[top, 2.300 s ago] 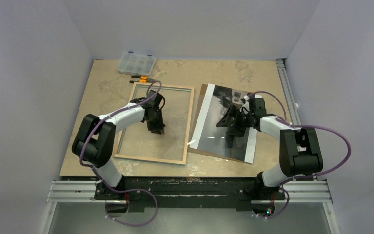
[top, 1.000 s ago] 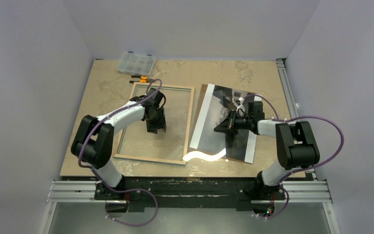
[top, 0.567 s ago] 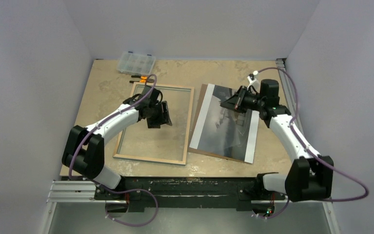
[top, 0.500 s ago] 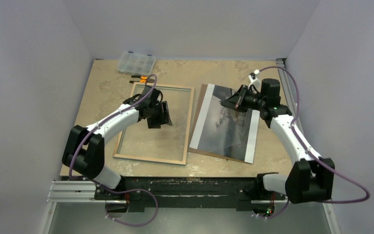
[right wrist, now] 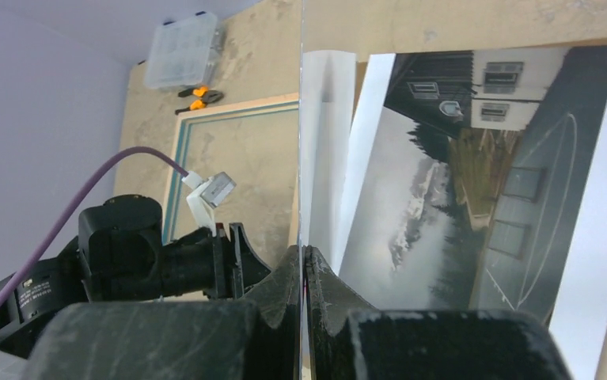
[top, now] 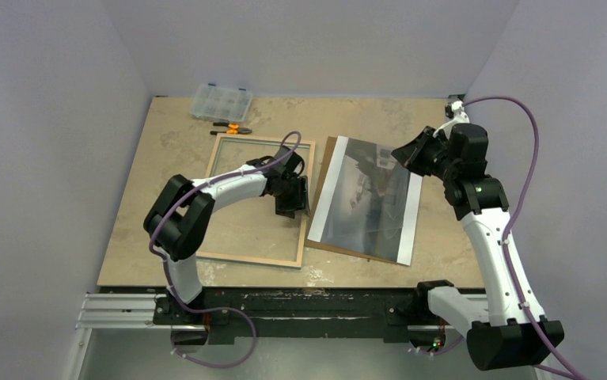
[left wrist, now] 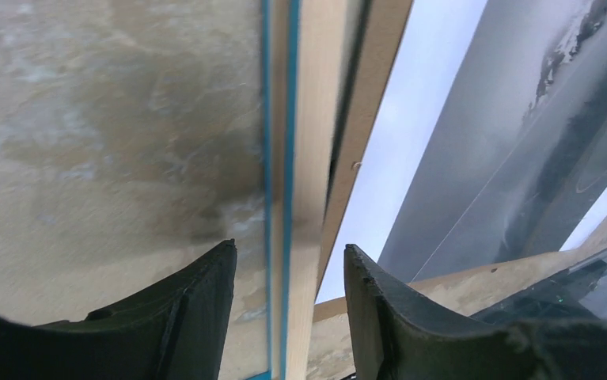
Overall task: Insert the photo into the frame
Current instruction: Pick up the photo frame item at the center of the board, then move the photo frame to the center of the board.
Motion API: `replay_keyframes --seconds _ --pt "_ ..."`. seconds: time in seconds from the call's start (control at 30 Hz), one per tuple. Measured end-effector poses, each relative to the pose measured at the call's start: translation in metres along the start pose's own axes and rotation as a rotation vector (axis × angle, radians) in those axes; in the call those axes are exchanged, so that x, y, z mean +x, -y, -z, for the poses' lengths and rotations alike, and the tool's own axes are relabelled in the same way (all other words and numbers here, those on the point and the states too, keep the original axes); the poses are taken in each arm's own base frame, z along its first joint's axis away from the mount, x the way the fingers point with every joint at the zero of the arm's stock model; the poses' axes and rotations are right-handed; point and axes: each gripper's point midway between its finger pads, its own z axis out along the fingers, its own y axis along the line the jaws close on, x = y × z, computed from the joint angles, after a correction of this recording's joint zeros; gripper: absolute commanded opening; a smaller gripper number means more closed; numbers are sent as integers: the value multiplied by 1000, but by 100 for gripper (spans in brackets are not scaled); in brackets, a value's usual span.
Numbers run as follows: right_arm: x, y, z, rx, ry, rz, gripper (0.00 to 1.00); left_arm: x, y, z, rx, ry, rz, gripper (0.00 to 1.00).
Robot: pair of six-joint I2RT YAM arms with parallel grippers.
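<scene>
Left fingers sit spread astride the frame's right rail, right fingers squeezed tight on a thin clear sheet over the photo.

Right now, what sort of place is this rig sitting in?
Probably a robotics lab test cell: plain white walls box in one table, two arms are bolted to a metal rail at its near edge, and a clear parts box sits by the far edge.
</scene>
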Motion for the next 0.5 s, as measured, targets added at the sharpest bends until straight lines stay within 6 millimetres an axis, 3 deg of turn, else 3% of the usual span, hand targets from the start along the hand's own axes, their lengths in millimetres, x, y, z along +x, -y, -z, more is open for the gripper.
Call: replay_keyframes --seconds 0.17,0.5 --pt "5 15 2 75 -12 5 0 5 15 -18 31 -29 -16 44" --pt "-9 13 16 107 41 18 0 2 42 -33 61 -43 -39 21"
